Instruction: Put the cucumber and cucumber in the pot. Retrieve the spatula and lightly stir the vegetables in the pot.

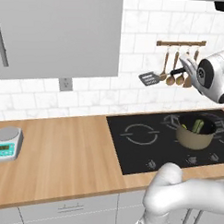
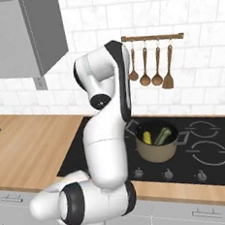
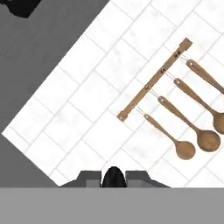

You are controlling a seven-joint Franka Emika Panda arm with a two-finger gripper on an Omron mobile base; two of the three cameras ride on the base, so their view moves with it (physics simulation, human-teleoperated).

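Note:
My gripper is shut on the black handle of the spatula and holds it up in front of the tiled wall, its slotted grey head pointing left. In the hand view the handle's dark end sits between the fingertips of the gripper. Below and slightly right of the gripper, the tan pot stands in the middle of the cooktop. Inside the pot lie the dark green cucumber and the yellow-green cucumber. My own arm hides the gripper in the right base view.
A wooden rail with wooden spoons and a turner hangs on the wall just behind the hand. A wall cabinet hangs at upper left. A small kitchen scale sits at the counter's left. The black cooktop has front knobs.

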